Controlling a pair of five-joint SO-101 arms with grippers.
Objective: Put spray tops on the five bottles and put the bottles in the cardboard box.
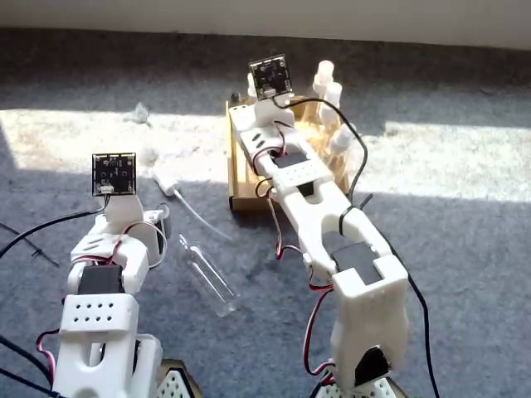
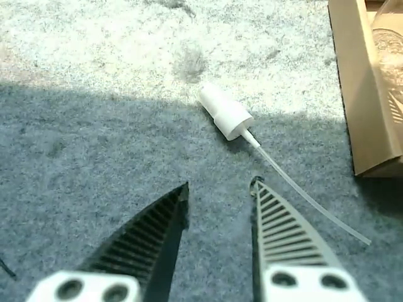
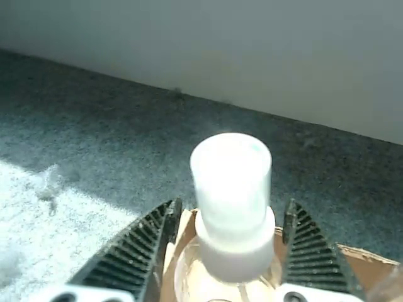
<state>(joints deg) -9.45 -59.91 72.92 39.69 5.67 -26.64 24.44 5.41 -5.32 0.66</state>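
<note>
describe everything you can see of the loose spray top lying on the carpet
The spray top is white, plastic-looking: a capped head, a wider collar and a long thin translucent dip tube. It lies on its side on the grey carpet at the edge of a sunlit patch, on no bottle, its tube ending near the cardboard box but apart from it. The left claw is open just short of it, not touching.
</note>
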